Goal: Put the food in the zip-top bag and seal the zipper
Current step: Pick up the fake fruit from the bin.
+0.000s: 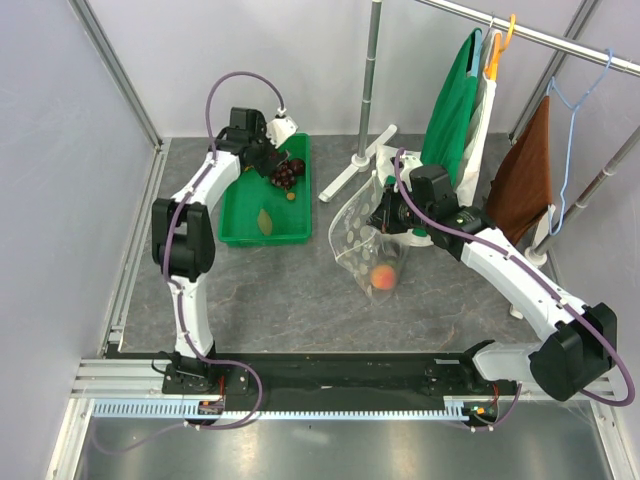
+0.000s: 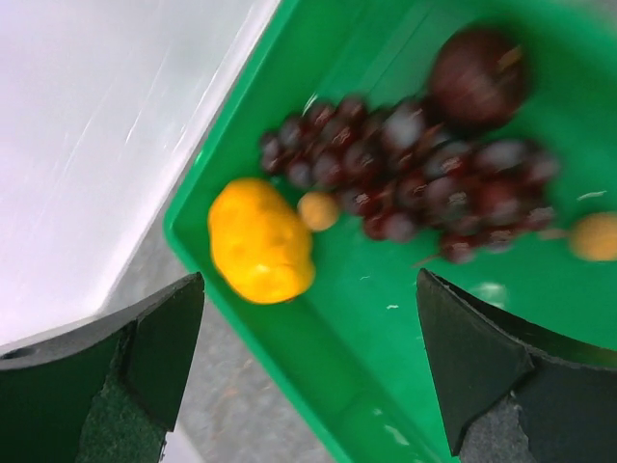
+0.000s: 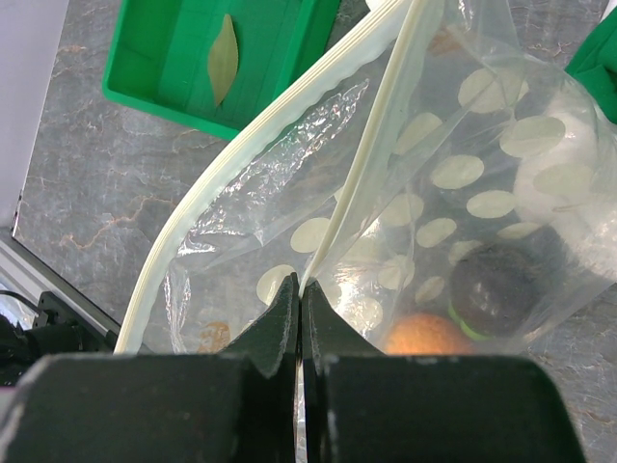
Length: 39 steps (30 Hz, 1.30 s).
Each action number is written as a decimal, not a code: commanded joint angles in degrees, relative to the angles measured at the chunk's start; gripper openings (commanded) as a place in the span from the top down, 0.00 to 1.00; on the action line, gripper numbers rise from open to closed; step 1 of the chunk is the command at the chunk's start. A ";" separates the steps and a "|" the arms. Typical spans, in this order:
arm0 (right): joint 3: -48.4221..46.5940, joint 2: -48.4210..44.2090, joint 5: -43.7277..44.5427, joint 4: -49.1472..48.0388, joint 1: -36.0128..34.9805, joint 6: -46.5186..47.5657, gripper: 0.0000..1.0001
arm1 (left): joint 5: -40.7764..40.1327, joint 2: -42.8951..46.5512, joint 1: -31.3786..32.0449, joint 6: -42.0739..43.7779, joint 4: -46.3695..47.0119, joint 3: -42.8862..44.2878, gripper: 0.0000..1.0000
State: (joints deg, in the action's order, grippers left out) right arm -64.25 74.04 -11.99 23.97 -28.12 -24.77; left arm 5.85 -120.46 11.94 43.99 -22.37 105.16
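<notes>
The clear dotted zip-top bag point(image 1: 362, 228) stands open on the table right of the green tray point(image 1: 240, 215). My right gripper point(image 3: 302, 289) is shut on one side of its white zipper strip point(image 3: 371, 164) and holds the mouth up. The other side of the strip point(image 3: 231, 159) curves away to the left. The peach point(image 1: 383, 276) lies inside the bag point(image 3: 429, 336). My left gripper point(image 2: 308, 367) is open and empty above the tray's far end point(image 1: 270, 155). Below it lie the orange point(image 2: 260, 241), the grape bunch point(image 2: 415, 178) and the plum point(image 2: 479, 77).
A dark round item with a green rim point(image 3: 496, 289) shows through the bag. A leaf point(image 1: 264, 220) and small tan balls point(image 2: 318, 210) lie in the tray. A white rack base point(image 1: 355, 165), a green garment point(image 1: 455, 100) and a brown cloth point(image 1: 525, 175) stand behind the bag.
</notes>
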 commanded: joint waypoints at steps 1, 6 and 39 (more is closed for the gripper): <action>-0.44 0.23 -0.58 -1.38 0.17 0.34 1.00 | -11.54 -4.14 0.01 11.02 8.83 1.00 0.04; -0.53 0.84 -0.40 -1.38 0.26 0.25 1.00 | -12.61 -8.03 -0.34 18.23 7.96 2.59 0.05; -2.73 3.83 -0.49 -1.38 1.14 0.25 1.00 | -22.20 -22.36 -1.66 27.47 10.42 10.23 0.17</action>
State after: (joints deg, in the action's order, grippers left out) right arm -64.66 77.82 -12.05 23.75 -27.38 -24.69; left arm -15.25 -141.01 10.39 71.20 -11.68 113.45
